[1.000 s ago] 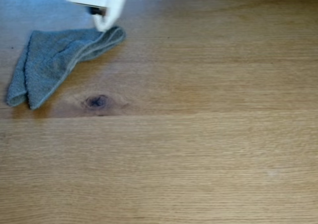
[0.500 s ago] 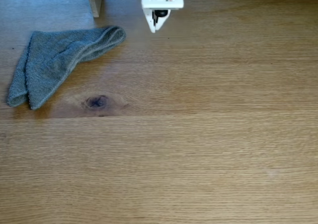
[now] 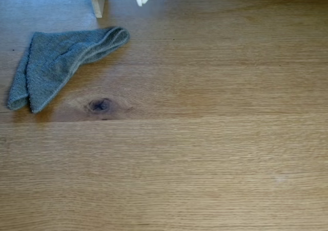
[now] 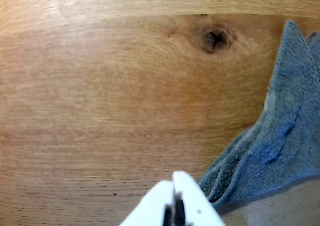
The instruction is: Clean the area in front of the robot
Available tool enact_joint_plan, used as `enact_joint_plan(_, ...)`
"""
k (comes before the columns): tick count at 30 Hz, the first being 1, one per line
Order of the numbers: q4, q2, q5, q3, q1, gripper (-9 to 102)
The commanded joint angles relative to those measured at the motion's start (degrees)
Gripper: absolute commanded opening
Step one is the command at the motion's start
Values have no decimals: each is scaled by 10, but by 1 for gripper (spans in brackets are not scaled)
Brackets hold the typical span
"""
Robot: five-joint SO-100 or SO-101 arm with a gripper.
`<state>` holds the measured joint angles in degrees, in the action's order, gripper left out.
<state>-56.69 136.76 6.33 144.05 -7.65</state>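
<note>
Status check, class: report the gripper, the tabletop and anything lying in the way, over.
Gripper empty, jaws shut, raised near the table's far edge. Oak tabletop mostly bare. Grey cloth lies folded, far left in the fixed view, apart from the gripper.

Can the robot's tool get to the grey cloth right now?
Probably yes. Nothing lies between the tool and the cloth on the bare tabletop. The tool looks shut and raised, so it must open and lower first.

White plastic fingers (image 4: 192,201), dark inner edges
</note>
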Motion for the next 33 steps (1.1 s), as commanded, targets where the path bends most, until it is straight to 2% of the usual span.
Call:
enact_joint_plan(1, 24, 162, -8, 71, -4, 0)
enact_joint_plan(8, 89, 315, -12, 167, 14, 0)
enact_joint_plan(11, 85, 343, -18, 176, 15, 0)
enact_joint_plan(20, -110, 478, 6, 219, 30, 0)
enact_joint_plan(23, -120, 523, -16, 271, 18, 0)
enact_joint_plan(29, -202, 525, -40, 339, 39, 0)
enact_joint_plan(33, -199, 525, -40, 384, 40, 0)
